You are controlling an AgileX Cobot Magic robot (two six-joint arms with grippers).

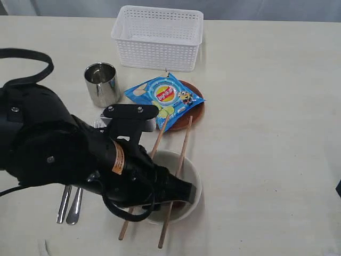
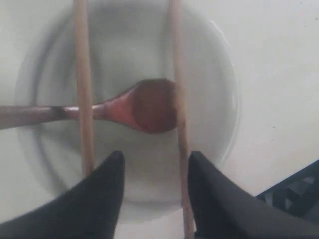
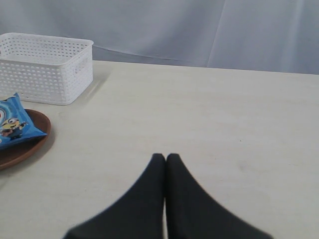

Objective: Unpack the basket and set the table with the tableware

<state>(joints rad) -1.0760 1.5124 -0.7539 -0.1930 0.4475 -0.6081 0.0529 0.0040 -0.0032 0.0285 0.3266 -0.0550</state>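
The left gripper (image 2: 155, 158) hung directly over the bowl (image 1: 192, 170) at lower centre of the exterior view, jaws moderately apart and gripping nothing. Inside the bowl lay the wooden spoon (image 2: 144, 105), handle crossing the rim. Two chopsticks (image 1: 184, 152) rested across the bowl, roughly parallel, far ends reaching the brown plate (image 1: 196, 114) at centre frame. The blue chip bag (image 1: 165, 96) lay on that plate. The steel cup (image 1: 101, 84) stood upright left of the plate. Steel cutlery (image 1: 75, 207) lay at lower left, partly hidden by the arm. The basket (image 1: 158, 37) sat at upper centre of the table (image 1: 266, 133). The right gripper (image 3: 165, 158) was pressed together, empty, over bare tabletop.
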